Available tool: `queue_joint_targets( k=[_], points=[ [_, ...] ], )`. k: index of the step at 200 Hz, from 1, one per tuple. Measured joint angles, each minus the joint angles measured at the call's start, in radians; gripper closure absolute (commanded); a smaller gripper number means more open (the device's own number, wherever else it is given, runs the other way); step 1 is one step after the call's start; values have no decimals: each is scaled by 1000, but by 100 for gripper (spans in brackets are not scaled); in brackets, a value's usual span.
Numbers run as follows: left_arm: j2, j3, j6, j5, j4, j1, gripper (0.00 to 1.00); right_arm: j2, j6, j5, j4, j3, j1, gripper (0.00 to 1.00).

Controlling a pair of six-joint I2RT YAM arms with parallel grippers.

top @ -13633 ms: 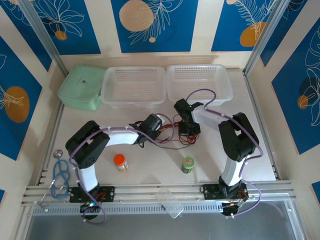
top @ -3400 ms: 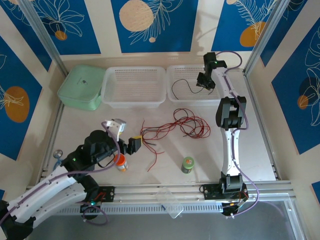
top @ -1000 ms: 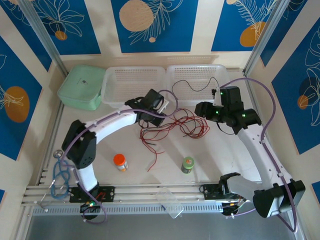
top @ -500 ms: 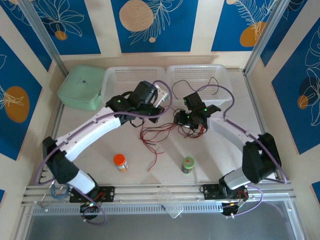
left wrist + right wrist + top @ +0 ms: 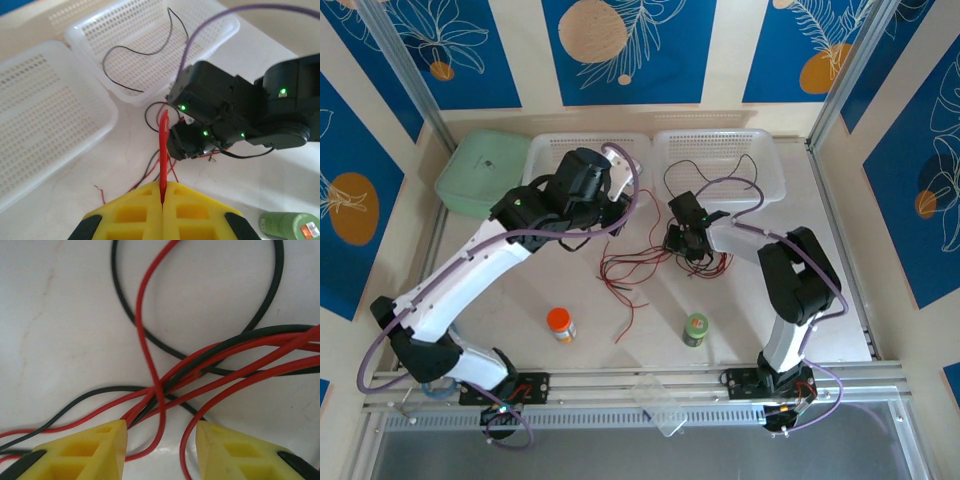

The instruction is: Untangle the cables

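A tangle of thin red and black cables (image 5: 642, 262) lies on the table in front of the two baskets. My left gripper (image 5: 610, 205) hovers near the left basket; in the left wrist view its yellow fingers (image 5: 145, 210) are shut on one red cable (image 5: 163, 145) that curves loosely toward the tangle. My right gripper (image 5: 685, 240) is down over the tangle, and the right wrist view shows it open (image 5: 160, 440), its fingertips either side of crossing red and black cables (image 5: 165, 382) lying on the table. Another black cable (image 5: 705, 172) lies in the right basket.
Two white perforated baskets (image 5: 545, 195) (image 5: 772, 190) stand at the back, with a green lidded box (image 5: 480, 175) to their left. An orange-capped jar (image 5: 560, 323) and a green bottle (image 5: 695, 328) stand in front of the tangle. A clear plastic piece (image 5: 660, 405) lies on the front rail.
My left gripper has drawn up toward the left basket with the red cable in it. My right gripper has shifted slightly left over the tangle.
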Motion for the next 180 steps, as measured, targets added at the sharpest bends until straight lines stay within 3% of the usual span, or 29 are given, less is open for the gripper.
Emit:
queue_joint_targets(
  k=[54,99,135,180],
  points=[
    [-2,240,31,-215,-76,0,100,-10,30,19,49,-56,-8,63],
    [40,432,136,-369,-84,21,100,-45,37,19,58,-100,-14,64],
    [142,530,195,-426,-88,132,100,-90,34,18,46,-135,-14,65],
    [253,542,231,-409,-77,270,100,-197,15,2,5,-172,-9,62]
  ],
)
